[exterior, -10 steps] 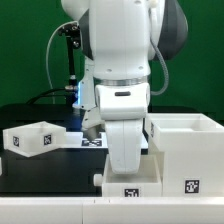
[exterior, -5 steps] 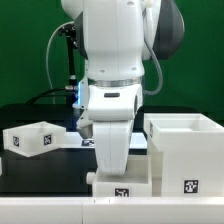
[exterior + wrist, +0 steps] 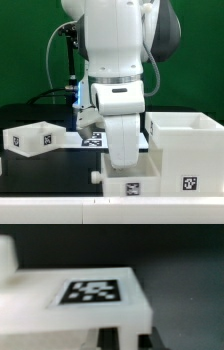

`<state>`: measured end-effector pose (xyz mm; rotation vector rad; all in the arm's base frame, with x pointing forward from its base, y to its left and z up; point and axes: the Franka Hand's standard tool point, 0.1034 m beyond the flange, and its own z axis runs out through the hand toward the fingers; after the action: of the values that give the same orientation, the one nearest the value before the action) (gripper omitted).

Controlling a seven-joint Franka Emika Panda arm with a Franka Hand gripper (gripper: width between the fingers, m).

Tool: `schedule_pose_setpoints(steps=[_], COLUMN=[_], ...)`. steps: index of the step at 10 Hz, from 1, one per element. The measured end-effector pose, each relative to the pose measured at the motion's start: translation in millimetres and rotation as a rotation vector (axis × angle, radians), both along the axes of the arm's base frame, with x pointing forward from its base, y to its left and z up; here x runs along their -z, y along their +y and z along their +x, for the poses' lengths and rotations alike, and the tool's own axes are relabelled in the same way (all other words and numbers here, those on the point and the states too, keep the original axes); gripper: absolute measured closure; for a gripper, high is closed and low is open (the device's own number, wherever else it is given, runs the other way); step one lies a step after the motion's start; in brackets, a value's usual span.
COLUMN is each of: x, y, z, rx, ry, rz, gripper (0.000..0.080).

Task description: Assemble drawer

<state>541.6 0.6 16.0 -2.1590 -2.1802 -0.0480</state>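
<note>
A small white drawer tray (image 3: 130,184) with a square tag on its front stands at the front centre of the table. My gripper (image 3: 126,167) comes down onto it from above. In the wrist view the tray's tagged face (image 3: 93,291) fills the lower left of the frame. My gripper (image 3: 127,340) has a dark finger (image 3: 108,339) on each side of a white wall of the tray, shut on it. The large white casing (image 3: 190,150) stands just to the exterior view's right of the tray. A second small tray (image 3: 35,137) sits at the exterior view's left.
The marker board (image 3: 92,141) lies flat on the dark table behind my arm. A black stand with a cable (image 3: 66,60) rises at the back left. The white front edge of the table (image 3: 50,212) runs along the bottom of the exterior view.
My gripper and the small tray in it have shifted to the exterior view's right, toward the casing, after swinging left half a second ago.
</note>
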Motion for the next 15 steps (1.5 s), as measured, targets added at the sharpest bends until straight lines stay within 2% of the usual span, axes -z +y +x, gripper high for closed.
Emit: schedule_pose_setpoints(steps=[4, 8, 12, 13, 14, 15], x=[0.1, 0.3, 1.3, 1.7, 1.9, 1.6], y=[0.7, 19.9, 22.0, 21.8, 21.3, 17.0], z=[0.5, 4.1, 3.3, 3.0, 2.9, 3.1], rx=[-0.004, -0.031, 0.006, 0.007, 0.007, 0.004], ry=[-0.004, -0.017, -0.015, -0.014, -0.013, -0.012], rz=[0.001, 0.011, 0.011, 0.011, 0.011, 0.012], gripper=[0.0761, 0.0761, 0.0761, 0.0669, 0.0669, 0.0469])
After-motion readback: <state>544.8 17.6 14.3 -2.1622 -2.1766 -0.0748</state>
